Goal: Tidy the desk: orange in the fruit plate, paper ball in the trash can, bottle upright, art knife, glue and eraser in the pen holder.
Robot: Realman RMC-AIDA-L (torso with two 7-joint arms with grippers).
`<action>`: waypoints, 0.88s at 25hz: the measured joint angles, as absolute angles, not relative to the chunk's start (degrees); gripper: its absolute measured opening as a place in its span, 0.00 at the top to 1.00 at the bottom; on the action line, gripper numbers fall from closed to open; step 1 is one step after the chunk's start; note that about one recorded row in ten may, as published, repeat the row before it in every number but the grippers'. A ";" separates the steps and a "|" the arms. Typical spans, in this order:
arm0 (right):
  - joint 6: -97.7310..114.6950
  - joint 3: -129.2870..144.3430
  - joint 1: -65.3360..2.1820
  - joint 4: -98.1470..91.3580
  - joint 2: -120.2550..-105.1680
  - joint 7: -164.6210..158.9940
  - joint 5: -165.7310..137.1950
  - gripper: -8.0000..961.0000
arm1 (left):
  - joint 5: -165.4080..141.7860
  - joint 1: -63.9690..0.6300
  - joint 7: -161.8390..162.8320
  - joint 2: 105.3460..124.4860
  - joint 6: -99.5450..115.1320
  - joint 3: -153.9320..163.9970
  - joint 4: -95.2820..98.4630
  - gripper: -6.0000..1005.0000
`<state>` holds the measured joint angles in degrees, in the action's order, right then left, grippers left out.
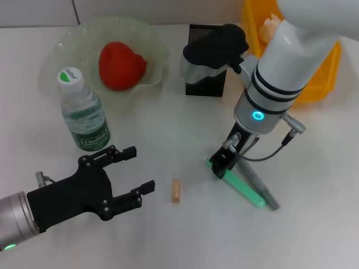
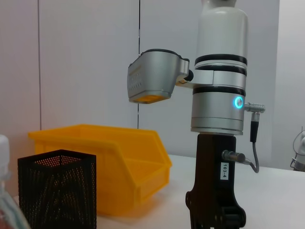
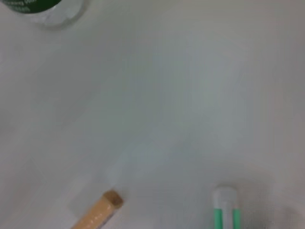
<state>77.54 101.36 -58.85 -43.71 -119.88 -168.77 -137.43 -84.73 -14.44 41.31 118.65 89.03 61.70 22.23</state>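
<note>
A red-orange fruit lies in the translucent green fruit plate. The water bottle stands upright beside it. The black mesh pen holder stands at the back. A tan eraser lies on the table. A green stick-shaped item and a slim grey one lie side by side; I cannot tell which is the knife or the glue. My right gripper is down at the green item's far end. My left gripper is open and empty, near the front left.
A yellow bin at the back right holds a white crumpled paper ball. The left wrist view shows the right arm, the pen holder and the bin. The right wrist view shows the eraser and the green item's tip.
</note>
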 joint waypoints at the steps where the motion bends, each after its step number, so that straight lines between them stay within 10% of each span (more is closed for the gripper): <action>1: 77.54 101.36 -58.85 -43.71 -119.88 -168.77 -137.43 0.72 | -84.73 -14.46 41.31 118.65 89.02 61.70 22.23 0.33; 22: 83.98 88.11 -48.72 -67.33 -119.12 -165.17 -139.36 0.80 | -84.41 -14.41 41.30 118.74 89.14 61.70 22.24 0.34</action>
<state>83.98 88.11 -48.72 -67.33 -119.12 -165.17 -139.36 -84.41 -14.41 41.30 118.74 89.14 61.70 22.24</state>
